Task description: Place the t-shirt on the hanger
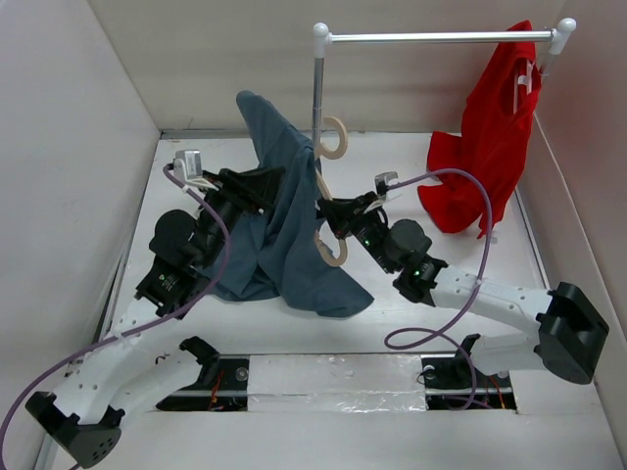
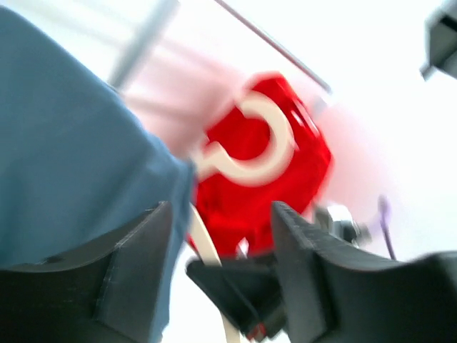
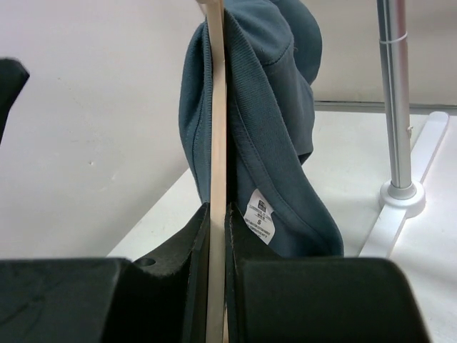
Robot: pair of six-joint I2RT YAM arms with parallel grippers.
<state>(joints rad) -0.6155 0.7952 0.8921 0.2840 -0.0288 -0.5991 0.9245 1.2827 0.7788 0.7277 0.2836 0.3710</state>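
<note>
There are two grippers, the left gripper and the right gripper. Between them are one t-shirt and one hanger. Beyond the right gripper are one red garment and one metal rail.

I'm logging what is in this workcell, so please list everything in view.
t-shirt: one, slate blue-grey, mid-table, draped over the hanger and trailing onto the table
hanger: one, pale cream, mid-table, partly inside the t-shirt with its hook poking out
red garment: one, bright red, hanging from the right end of the rail
rail: one, silver with white ball ends, at the far edge
table: one, white, walled on three sides
cables: two, purple, one along each arm
left arm: one, white and black, near left, jaws open beside the t-shirt
right arm: one, white and black, near right, jaws shut on the hanger
</note>
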